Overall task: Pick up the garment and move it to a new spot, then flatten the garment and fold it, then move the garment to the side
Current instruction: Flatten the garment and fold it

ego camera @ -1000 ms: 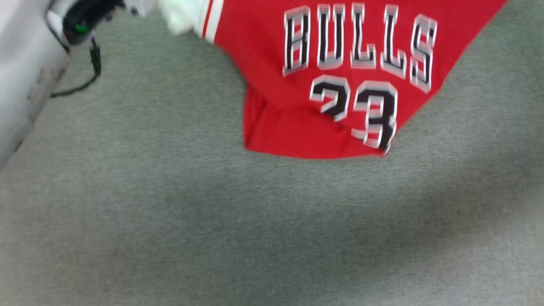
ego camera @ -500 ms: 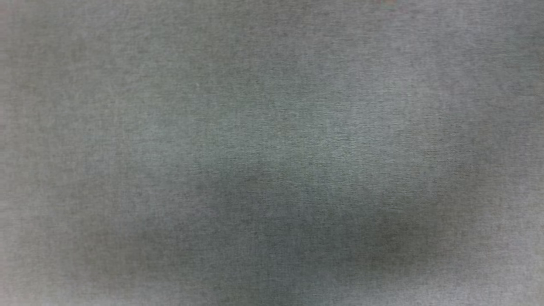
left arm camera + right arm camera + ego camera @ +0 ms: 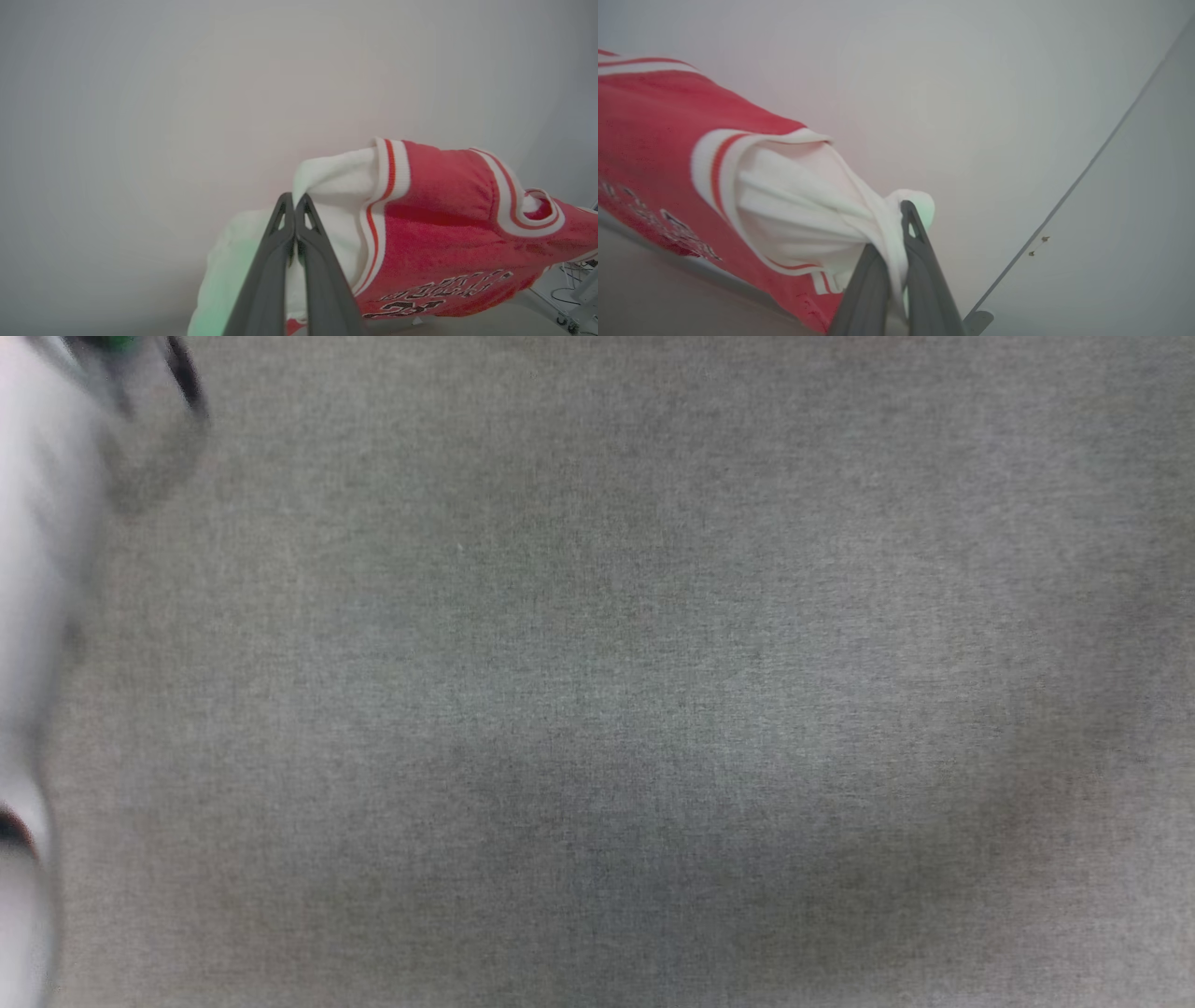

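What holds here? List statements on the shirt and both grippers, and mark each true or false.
1. The left gripper is shut on a white sleeve of the shirt. True.
2. The right gripper is open and holds nothing. False: it is shut on the shirt's other white sleeve.
3. The shirt lies spread flat on the grey surface. False: it hangs raised, held by both grippers.
4. The trim where the sleeve meets the red body is striped red and white. True.
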{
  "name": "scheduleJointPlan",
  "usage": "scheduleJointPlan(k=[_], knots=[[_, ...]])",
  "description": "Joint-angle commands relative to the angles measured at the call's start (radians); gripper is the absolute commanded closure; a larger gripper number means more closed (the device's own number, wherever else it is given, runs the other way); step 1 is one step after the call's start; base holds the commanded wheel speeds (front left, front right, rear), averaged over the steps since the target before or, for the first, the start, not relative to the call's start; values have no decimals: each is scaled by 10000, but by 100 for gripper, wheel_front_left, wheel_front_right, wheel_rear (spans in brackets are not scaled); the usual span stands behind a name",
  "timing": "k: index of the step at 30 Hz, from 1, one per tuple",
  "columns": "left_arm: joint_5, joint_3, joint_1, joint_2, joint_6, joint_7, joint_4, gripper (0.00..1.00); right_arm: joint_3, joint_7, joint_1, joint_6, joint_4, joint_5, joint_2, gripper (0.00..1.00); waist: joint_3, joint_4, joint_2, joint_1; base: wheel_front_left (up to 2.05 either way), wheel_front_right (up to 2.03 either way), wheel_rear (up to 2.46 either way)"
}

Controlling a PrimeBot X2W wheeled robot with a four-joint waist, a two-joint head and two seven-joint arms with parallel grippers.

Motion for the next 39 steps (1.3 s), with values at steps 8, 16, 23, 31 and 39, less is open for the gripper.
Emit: scheduleJointPlan(k=[8,16,23,31,39], knots=[[-1469,-1132,5108,1523,-25,74,-3060,100,1429,397,4035,-22,-3170,1379,-2022,100,-940,-77,0,0,0,0,0],[-2092,-1867,8555,3168,-25,7,-6098,100,1500,982,7119,-22,-5830,1983,-3687,100,-1559,-57,0,0,0,0,0],[-1976,-1933,10516,4451,-20,-13,-7782,100,734,1540,9269,-22,-7362,2020,-4470,100,-1937,84,0,0,0,0,0],[-2054,-1828,12340,5278,423,0,-9547,100,-222,2528,11758,-20,-8936,2052,-5100,100,-2105,174,0,0,0,0,0],[-2264,-1465,13696,6039,1088,-1,-11288,100,-1508,2963,13685,-20,-10056,1940,-5416,100,-2081,190,0,0,0,0,0]])
